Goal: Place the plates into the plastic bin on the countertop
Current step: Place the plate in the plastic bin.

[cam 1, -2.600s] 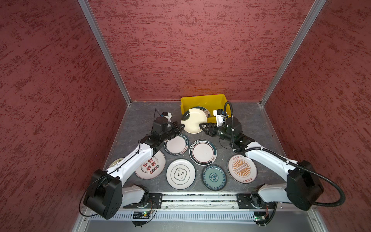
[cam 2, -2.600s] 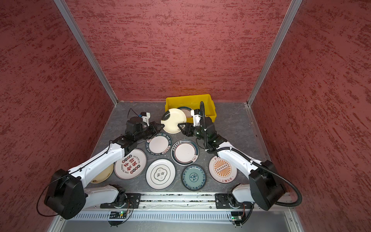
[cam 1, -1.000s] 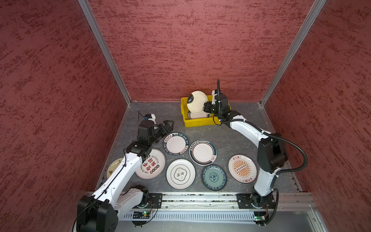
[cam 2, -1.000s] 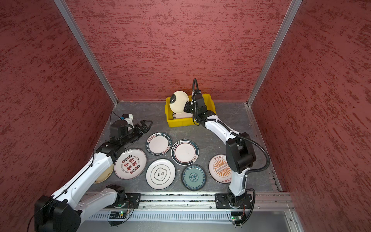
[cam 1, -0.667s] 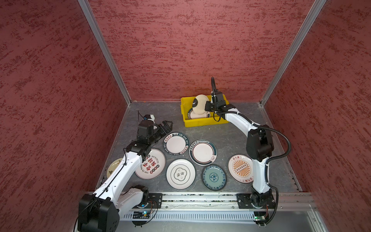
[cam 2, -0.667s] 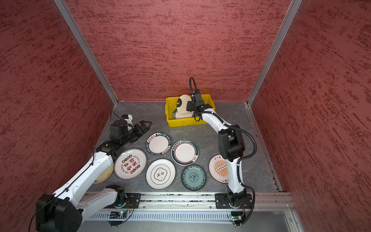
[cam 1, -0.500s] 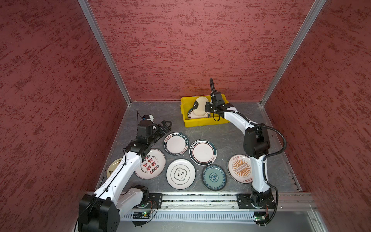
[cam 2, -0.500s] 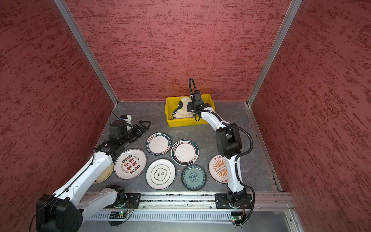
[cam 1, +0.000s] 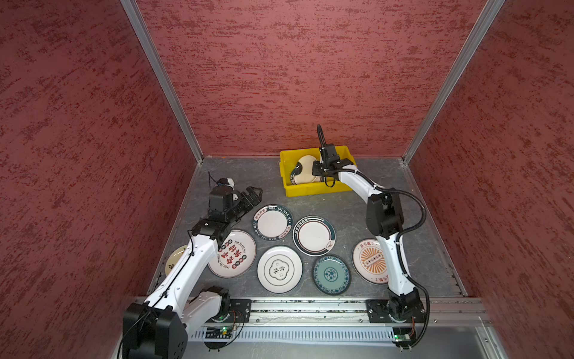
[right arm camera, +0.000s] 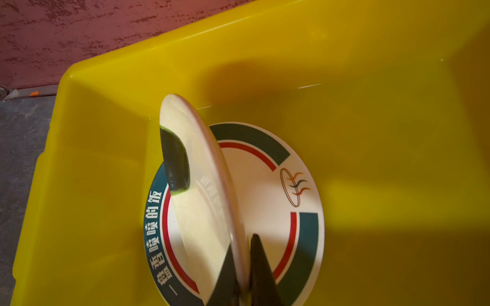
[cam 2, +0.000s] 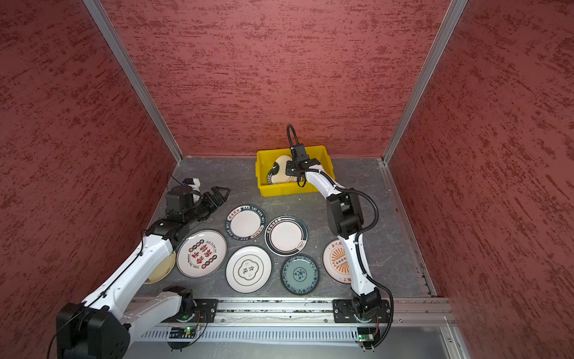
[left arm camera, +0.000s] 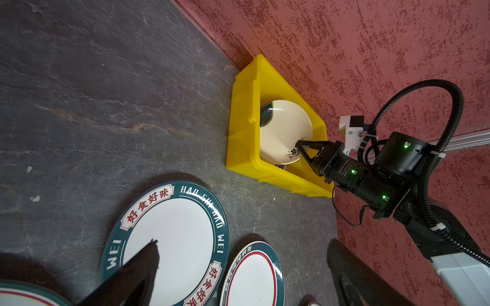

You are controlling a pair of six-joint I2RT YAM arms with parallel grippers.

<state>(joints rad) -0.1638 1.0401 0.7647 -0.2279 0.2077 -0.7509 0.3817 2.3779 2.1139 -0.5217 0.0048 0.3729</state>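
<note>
Your right gripper (right arm camera: pixel 242 267) pinches the cream plate (right arm camera: pixel 196 212) by its near rim; it stands on edge ahead of the jaws, over the flat plate (right arm camera: pixel 265 198) in the bin (right arm camera: pixel 106 92).

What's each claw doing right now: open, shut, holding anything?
Left claw: open, holding nothing.
Right claw: shut on the cream plate, which is tilted inside the yellow bin.

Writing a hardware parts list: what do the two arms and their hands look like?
Left arm and right arm: white links, black joints. Left hand and right hand: black, triangular fingers. Ribbed black hose loops along the right arm; green lights dot its wrist.
</note>
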